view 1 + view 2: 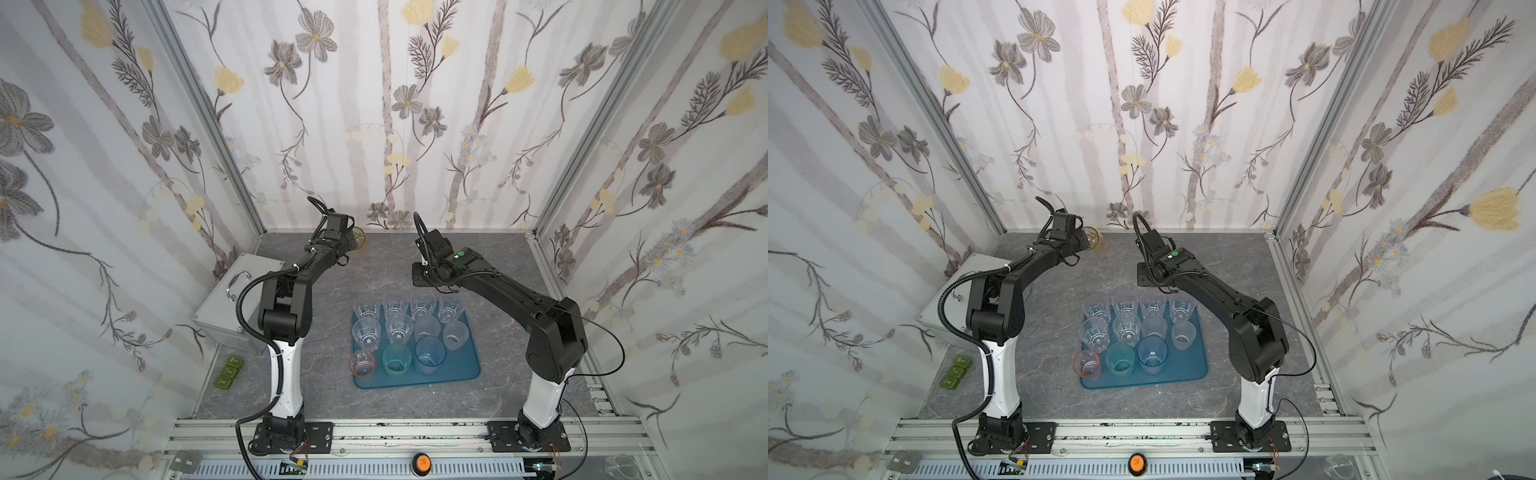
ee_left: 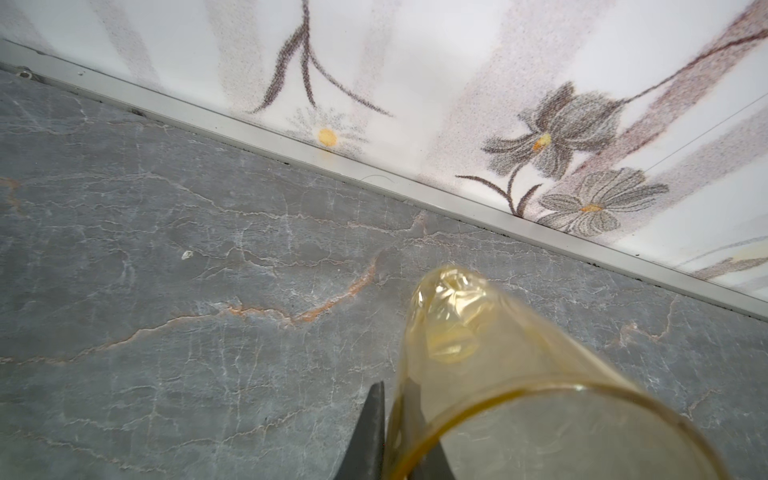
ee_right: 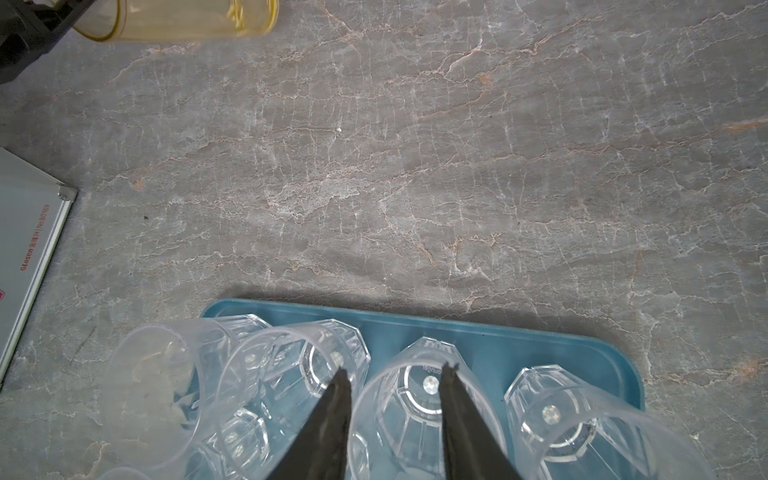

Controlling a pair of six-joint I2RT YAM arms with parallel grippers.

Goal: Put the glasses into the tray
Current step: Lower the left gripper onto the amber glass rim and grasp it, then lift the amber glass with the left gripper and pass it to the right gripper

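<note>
An amber glass (image 1: 360,237) (image 1: 1092,238) (image 2: 478,332) is held at the far back of the table near the wall. My left gripper (image 2: 395,386) is shut on its rim, one finger inside and one outside. It also shows in the right wrist view as the amber glass (image 3: 187,18), tilted on its side. The teal-blue tray (image 1: 461,365) (image 1: 1187,365) (image 3: 540,336) holds several clear faceted glasses (image 1: 368,309), two frosted ones (image 1: 455,334), a pink (image 1: 363,365), a teal (image 1: 397,359) and a blue glass (image 1: 430,355). My right gripper (image 3: 397,368) hangs open above the tray's back row, holding nothing.
A silver metal case (image 1: 232,303) (image 3: 29,249) with a handle stands at the left, beside the left arm. Small green blocks (image 1: 228,372) lie in front of it. The back wall's metal rail (image 2: 374,174) runs close behind the amber glass.
</note>
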